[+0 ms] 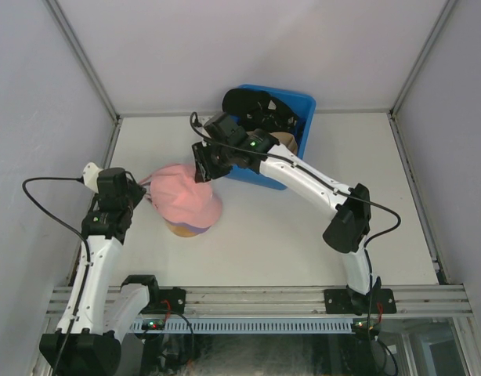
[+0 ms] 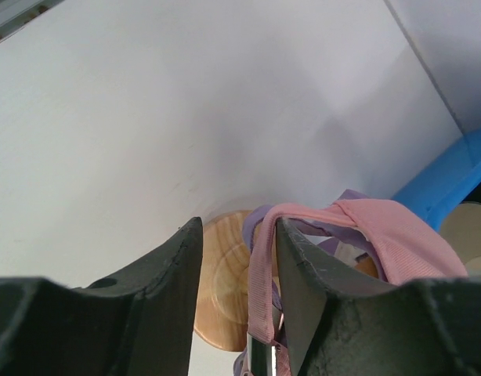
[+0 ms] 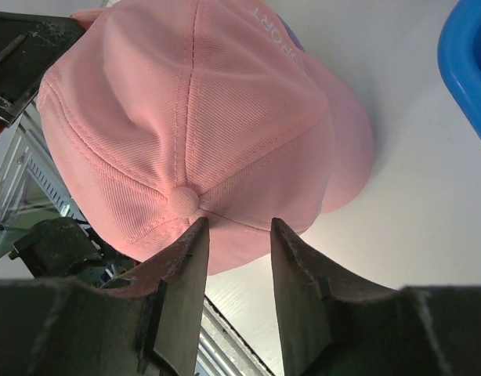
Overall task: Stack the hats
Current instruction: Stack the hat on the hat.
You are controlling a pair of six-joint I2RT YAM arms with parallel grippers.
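Left hand (image 2: 238, 227) stands open at the back strap of the pink cap (image 3: 193, 117), which lies loose in the gap against one finger. That cap sits over the lavender cap (image 2: 254, 222) on the wooden stand (image 2: 221, 282), on the left part of the counter (image 1: 264, 244). Right hand (image 3: 239, 223) hovers open just above the crown button. Placing looks finished; next, both hands should back off without snagging the strap. Beyond, the blue bin (image 1: 307, 106) holds a black cap (image 1: 248, 102) and a tan cap (image 1: 286, 141).
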